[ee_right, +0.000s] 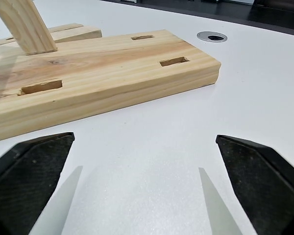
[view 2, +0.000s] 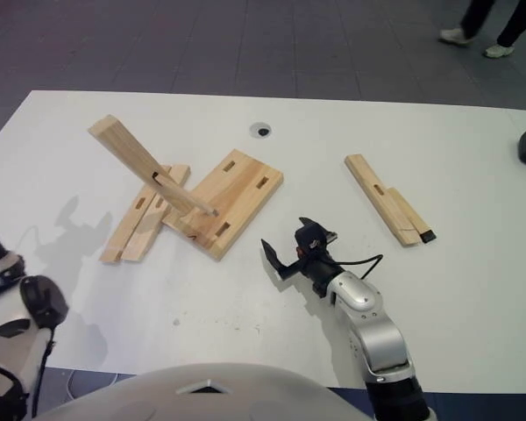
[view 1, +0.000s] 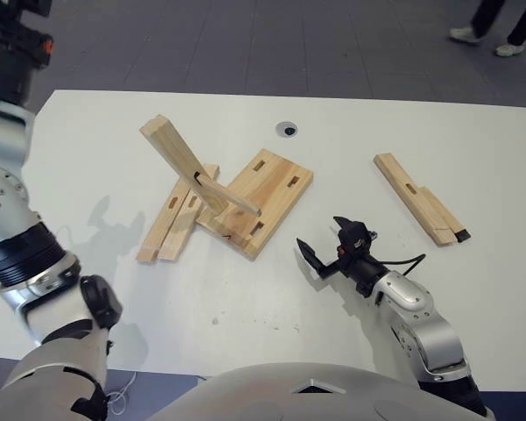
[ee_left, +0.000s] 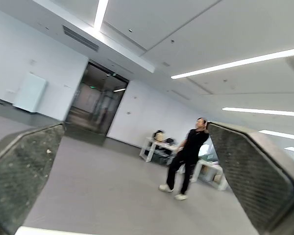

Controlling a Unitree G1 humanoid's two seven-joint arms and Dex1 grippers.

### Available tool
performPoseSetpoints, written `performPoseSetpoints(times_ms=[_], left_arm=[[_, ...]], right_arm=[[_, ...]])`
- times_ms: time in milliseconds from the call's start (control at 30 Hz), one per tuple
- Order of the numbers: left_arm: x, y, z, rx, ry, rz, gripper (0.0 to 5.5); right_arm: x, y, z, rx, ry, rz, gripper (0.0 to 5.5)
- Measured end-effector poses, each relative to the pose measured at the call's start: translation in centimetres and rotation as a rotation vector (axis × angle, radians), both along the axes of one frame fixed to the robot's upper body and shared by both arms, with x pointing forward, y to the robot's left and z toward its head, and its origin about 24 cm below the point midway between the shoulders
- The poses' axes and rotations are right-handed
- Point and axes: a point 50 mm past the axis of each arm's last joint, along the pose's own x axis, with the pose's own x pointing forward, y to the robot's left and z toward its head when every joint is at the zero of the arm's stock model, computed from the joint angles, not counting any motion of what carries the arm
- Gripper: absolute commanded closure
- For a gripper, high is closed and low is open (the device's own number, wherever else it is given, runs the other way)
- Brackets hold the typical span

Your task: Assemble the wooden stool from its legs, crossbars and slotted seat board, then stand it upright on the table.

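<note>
My right gripper [view 1: 323, 235]: spread wide, empty, just near-right of the slotted seat board [view 1: 276, 184]. One leg [view 1: 182, 160] rises tilted from the board's left part. My left gripper [ee_left: 136, 125]: spread wide, empty.

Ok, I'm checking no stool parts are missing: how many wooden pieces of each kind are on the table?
Slotted seat board: 1
Leg tilted up from the board: 1
Crossbar fitted to that leg: 1
Loose flat bars: 4, two left of the board, two right
Total: 7
</note>
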Motion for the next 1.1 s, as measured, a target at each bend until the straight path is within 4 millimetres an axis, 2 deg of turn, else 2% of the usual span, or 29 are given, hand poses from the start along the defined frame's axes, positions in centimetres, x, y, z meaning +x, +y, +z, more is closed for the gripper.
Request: performPoseSetpoints(times_ms=[67,133,233,400,633,833,1100], left_arm=[[-0.7,1.2,-4.7,0.148,0.228,0.006,0.11],[-2.2,1.4,-9.5,0.246,0.446,-0.06,0.11],[-3.4,1.0,-12.7,0.331,0.582,-0.137,0.11],[-3.9,-0.7,-14.1,0.398,0.619,-0.262,0.11],[-4.6,-0.4,-16.0,0.546,0.68,-0.267,0.11],[-4.8,-0.4,-16.4,0.604,0.692,-0.279,0.11],[-4.9,-0.5,-16.4,0.594,0.687,-0.302,0.11]], right_arm=[[-0.1,0.0,-0.1,-0.002,0.003,-0.007,0.1],[-0.3,-0.1,-0.2,-0.002,0.006,-0.011,0.1],[-0.3,-0.1,-0.2,-0.004,0.004,-0.012,0.1],[-0.3,-0.1,-0.1,-0.004,0.002,-0.012,0.1],[-0.4,-0.1,0.0,-0.003,0.0,-0.011,0.1],[-0.5,-0.1,-0.1,-0.002,0.003,-0.013,0.1],[-0.6,-0.1,-0.1,-0.002,0.005,-0.016,0.1]])
